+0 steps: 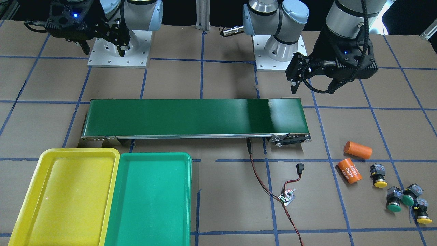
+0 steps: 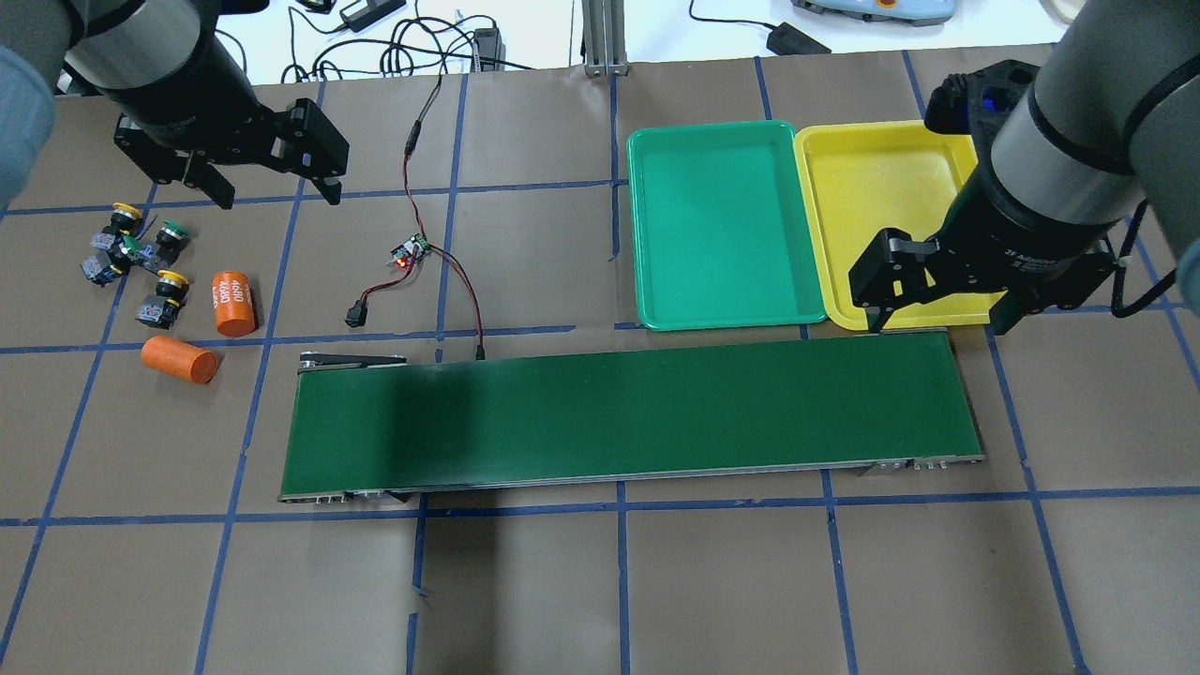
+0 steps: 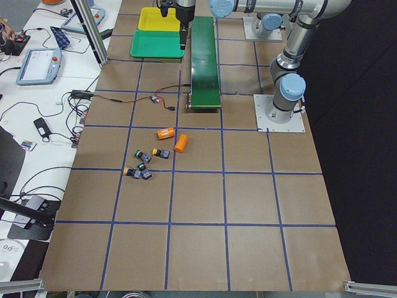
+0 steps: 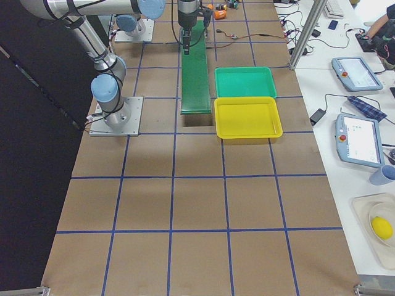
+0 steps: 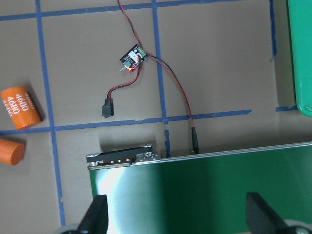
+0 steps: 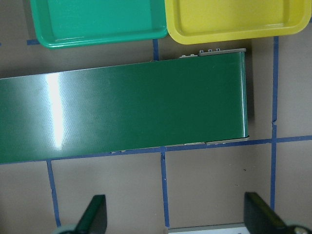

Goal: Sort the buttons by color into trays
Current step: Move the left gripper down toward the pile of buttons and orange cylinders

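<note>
In the overhead view the brown table point(image 2: 656, 581), gridded with blue tape, carries a dark-green belt point(image 2: 628, 412) at centre. A green tray point(image 2: 717, 225) and a yellow tray point(image 2: 872, 206) lie side by side at upper right. Four buttons point(image 2: 131, 248), two orange cylinders point(image 2: 233, 302) and a wired board point(image 2: 410, 253) lie at left.

The yellow tray point(image 1: 68, 201) and green tray point(image 1: 150, 201) lie side by side, rims touching, near one end of the conveyor belt point(image 1: 191, 118). Four buttons point(image 1: 393, 201) cluster well apart from the trays (two yellow caps, two green), beside two orange cylinders point(image 1: 349, 171). The left gripper point(image 1: 312, 89) hangs near the belt's other end, jaws spread. The right gripper point(image 1: 103, 51) is also spread.
</note>
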Tool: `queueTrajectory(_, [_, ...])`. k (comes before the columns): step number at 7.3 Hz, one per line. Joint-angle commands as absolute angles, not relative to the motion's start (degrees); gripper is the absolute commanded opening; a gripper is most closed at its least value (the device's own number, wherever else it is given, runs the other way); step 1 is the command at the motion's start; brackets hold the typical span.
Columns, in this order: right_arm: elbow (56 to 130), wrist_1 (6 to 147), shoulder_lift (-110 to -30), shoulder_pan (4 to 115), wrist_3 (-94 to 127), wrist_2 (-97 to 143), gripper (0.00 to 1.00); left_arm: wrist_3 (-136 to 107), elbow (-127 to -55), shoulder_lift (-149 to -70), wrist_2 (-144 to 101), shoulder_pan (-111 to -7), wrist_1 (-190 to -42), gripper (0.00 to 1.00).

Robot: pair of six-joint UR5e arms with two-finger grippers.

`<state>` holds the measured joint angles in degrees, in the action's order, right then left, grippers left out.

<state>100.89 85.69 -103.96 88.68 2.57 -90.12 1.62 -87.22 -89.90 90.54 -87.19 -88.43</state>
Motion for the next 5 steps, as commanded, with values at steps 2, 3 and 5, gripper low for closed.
queueTrajectory(2, [100.8,85.9,-104.0,88.7,2.9,-90.0,1.00,2.1,-85.7,-90.7,90.6,-86.8,-93.5,1.00])
queueTrajectory(3, [100.8,86.0,-104.1,88.7,3.2,-89.7,1.00,10.0,-86.7,-92.4,90.6,-82.7,-90.8,1.00])
queueTrajectory(5, [100.8,86.0,-104.2,88.7,3.1,-90.0,1.00,12.6,-86.8,-101.1,90.6,-75.5,-84.2,1.00])
